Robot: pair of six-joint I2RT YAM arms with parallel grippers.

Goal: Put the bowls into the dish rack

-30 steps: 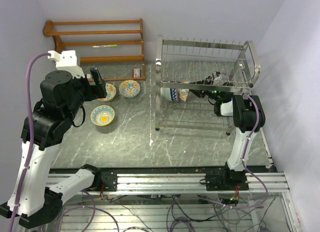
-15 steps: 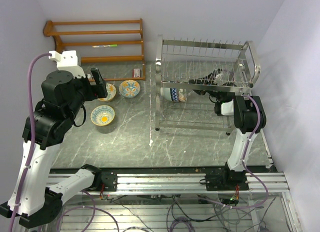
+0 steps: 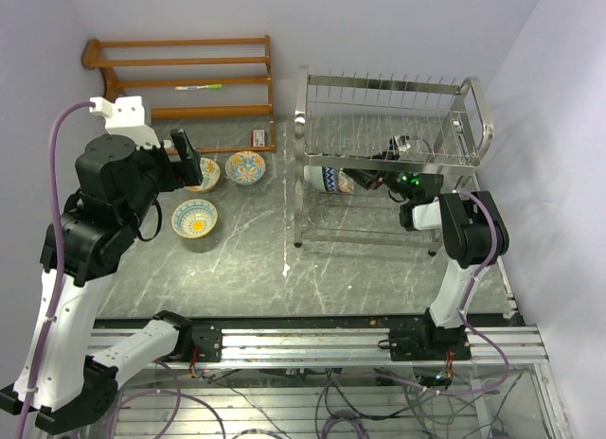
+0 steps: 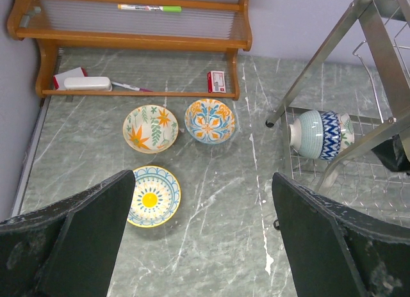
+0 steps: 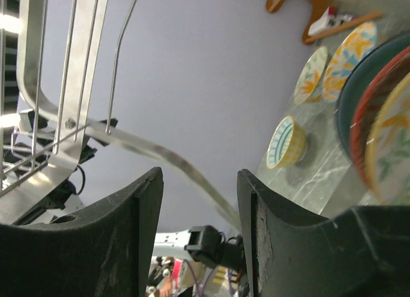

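Note:
Three painted bowls lie on the table: an orange-leaf one (image 3: 204, 174) (image 4: 151, 128), a blue-and-orange one (image 3: 246, 166) (image 4: 210, 120) and a yellow-and-blue one (image 3: 194, 218) (image 4: 154, 196). Three more bowls stand on edge (image 3: 327, 179) (image 5: 378, 118) in the lower tier of the silver dish rack (image 3: 393, 155) (image 4: 384, 28). My right gripper (image 3: 360, 181) (image 5: 200, 226) is open and empty inside the lower tier, just right of those bowls. My left gripper (image 3: 185, 155) (image 4: 202, 233) is open and empty, high above the table bowls.
A brown wooden shelf (image 3: 180, 79) stands at the back left with a pen and small items (image 4: 90, 83) on it. A small red box (image 3: 258, 136) lies by its foot. The rack's wires (image 5: 57, 86) surround my right wrist.
My right gripper has risen and moved a little to the left, toward the bowls in the rack, and its arm has shifted. The left arm has not moved.

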